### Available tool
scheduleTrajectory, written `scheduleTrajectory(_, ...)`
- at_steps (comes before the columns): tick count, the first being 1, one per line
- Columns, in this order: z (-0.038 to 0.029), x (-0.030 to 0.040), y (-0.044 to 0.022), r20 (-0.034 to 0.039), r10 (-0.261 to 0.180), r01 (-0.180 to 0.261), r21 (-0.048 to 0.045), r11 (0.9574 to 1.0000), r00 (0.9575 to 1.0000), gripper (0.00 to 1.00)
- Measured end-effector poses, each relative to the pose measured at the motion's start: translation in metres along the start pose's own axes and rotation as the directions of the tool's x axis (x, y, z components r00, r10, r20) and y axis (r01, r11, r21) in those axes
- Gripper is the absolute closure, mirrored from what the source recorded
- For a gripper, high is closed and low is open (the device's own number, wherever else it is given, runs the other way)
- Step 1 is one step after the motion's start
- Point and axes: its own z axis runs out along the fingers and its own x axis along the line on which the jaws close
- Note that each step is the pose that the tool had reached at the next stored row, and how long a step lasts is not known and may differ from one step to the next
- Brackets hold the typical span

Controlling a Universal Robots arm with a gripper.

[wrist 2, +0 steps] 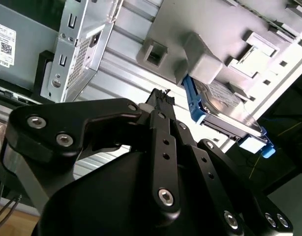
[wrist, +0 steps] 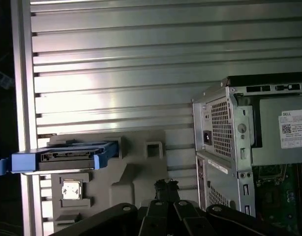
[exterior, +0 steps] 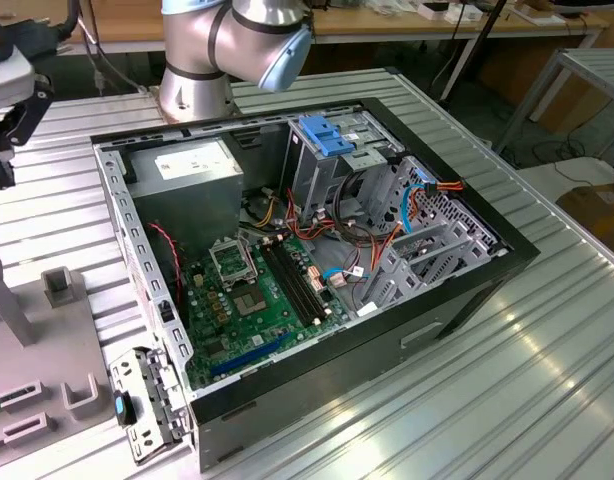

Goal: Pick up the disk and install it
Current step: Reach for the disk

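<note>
the disk (wrist: 62,161), dark with blue rails, stands on edge in a grey fixture (wrist: 138,172).

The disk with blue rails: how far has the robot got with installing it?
Nothing looks done yet: the disk lies on its grey holder, outside the computer case. The gripper hovers near the disk, apart from it. Picking up and installing are both left.

Ribbed aluminium desk (wrist: 116,64): brushed metal with a satin sheen. Flat dark grey hard-drive disk (wrist 2: 225,105): glossy metal face, smooth bright blue plastic rails. Pale grey moulded plastic fixture (wrist 2: 205,64): matt. Open computer case (wrist: 220,123): bare perforated sheet metal. My black gripper (wrist 2: 161,98): matt, with bright metal screws.
</note>
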Motion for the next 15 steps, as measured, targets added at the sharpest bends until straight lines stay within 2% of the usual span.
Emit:
scheduleTrajectory(2, -0.0002, 0.0084, -0.0007, 0.0002, 0.000, 0.000, -0.0001, 1.0000, 1.0000, 0.89)
scheduleTrajectory(7, -0.0011, 0.0393, -0.0029, -0.0001, 0.000, 0.000, 0.0000, 1.0000, 1.0000, 0.89)
scheduleTrajectory(9, -0.0012, 0.0461, -0.0035, 0.0001, 0.000, 0.000, -0.0001, 1.0000, 1.0000, 0.89)
scheduleTrajectory(10, -0.0014, 0.0517, -0.0039, 0.0001, 0.000, 0.000, -0.0001, 1.0000, 1.0000, 0.89)
scheduleTrajectory(12, -0.0020, 0.0735, -0.0046, 0.0001, 0.000, 0.000, -0.0001, 1.0000, 1.0000, 0.89)
scheduleTrajectory(15, -0.0023, 0.0936, -0.0011, 0.0000, 0.000, 0.000, 0.0000, 1.0000, 1.0000, 0.89)
